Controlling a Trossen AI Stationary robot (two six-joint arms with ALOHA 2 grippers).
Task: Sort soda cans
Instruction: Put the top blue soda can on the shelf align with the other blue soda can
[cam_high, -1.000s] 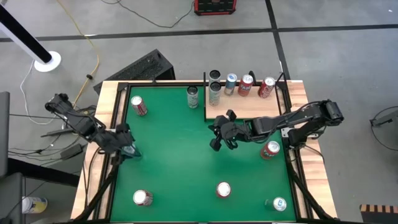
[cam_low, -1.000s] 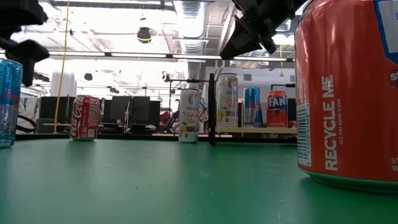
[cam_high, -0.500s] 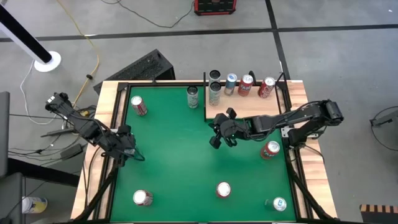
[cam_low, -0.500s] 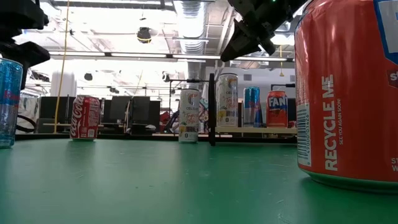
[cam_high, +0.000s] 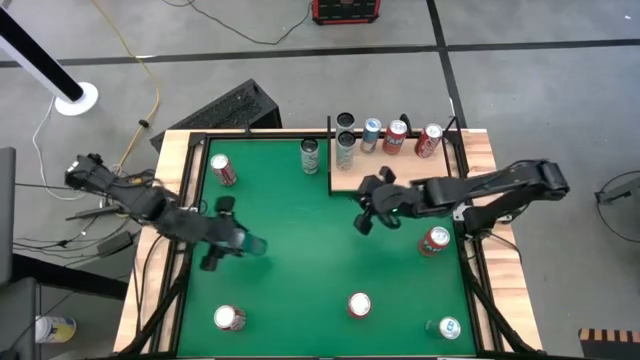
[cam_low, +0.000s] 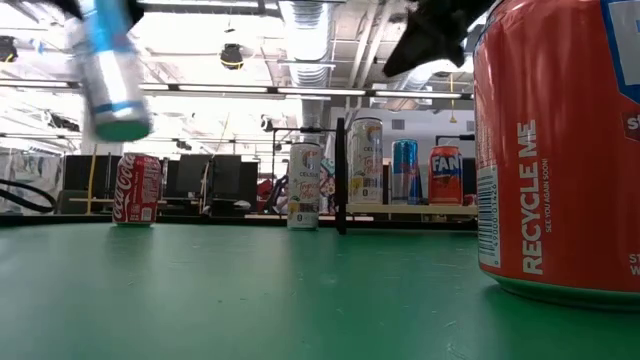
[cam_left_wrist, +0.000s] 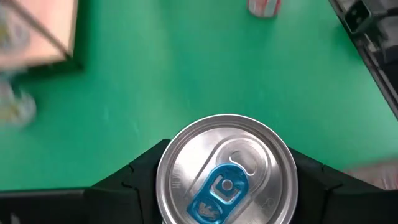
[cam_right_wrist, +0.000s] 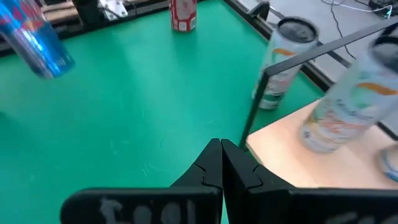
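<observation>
Soda cans: blue can (cam_high: 250, 243) clamped in left gripper (cam_high: 228, 240), lifted over green mat (cam_high: 290, 260). Low view: blue can tilted in air; "RECYCLE ME" readable on near red can (cam_low: 560, 150). Left wrist: rigid, smooth, probably light, so gripped by sides. Right gripper (cam_right_wrist: 221, 163) closed together, empty.

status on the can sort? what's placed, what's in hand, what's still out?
Done: five cans stand on the wooden tray at the far right corner. In hand: the left pincer is shut on a blue can, lifted off the green mat. The right pincer is shut and empty beside the tray. Left: six cans on the mat, including the red can near the right edge.
</observation>
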